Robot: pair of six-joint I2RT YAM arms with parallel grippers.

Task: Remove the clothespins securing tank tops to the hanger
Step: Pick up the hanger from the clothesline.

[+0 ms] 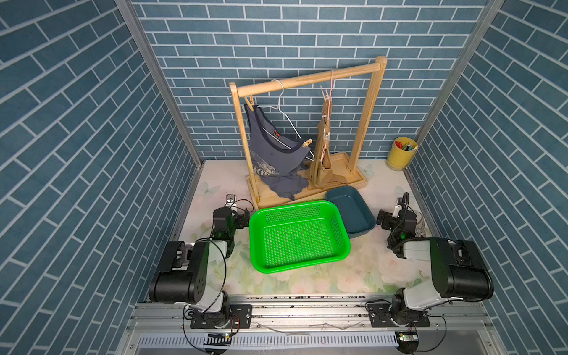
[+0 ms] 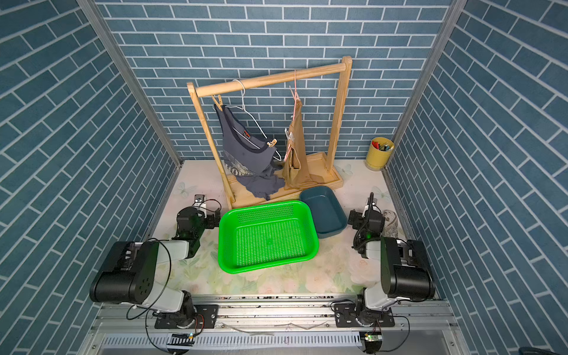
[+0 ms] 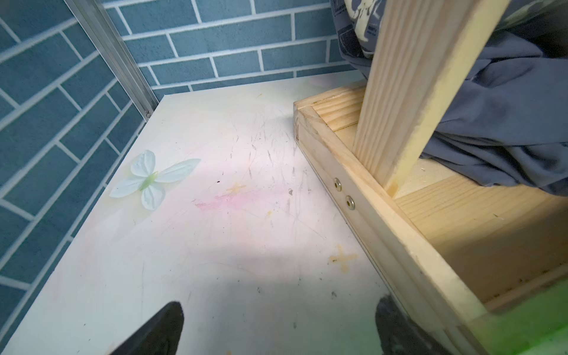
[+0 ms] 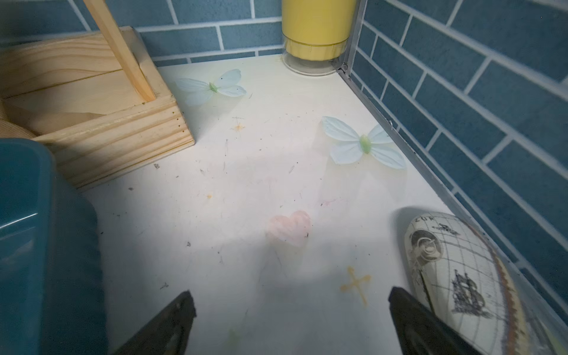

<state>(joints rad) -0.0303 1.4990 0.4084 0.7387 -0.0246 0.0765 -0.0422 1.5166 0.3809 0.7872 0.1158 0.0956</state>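
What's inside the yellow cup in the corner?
What look like pens, red, green and blue, stand in the yellow cup. Its wall hides their lower parts.

A green mesh basket (image 1: 292, 205) sits at lower centre in both top views, with a dark teal tub (image 1: 353, 215) just beside its upper right corner. Above them stands a wooden rack (image 1: 310, 78). A yellow cup (image 1: 399, 158) of pens fills the right back corner. A map-printed cup (image 4: 455, 276) stands by the right wall.

Wooden clothespins (image 1: 307, 142), matt cloth tank tops (image 1: 267, 153)
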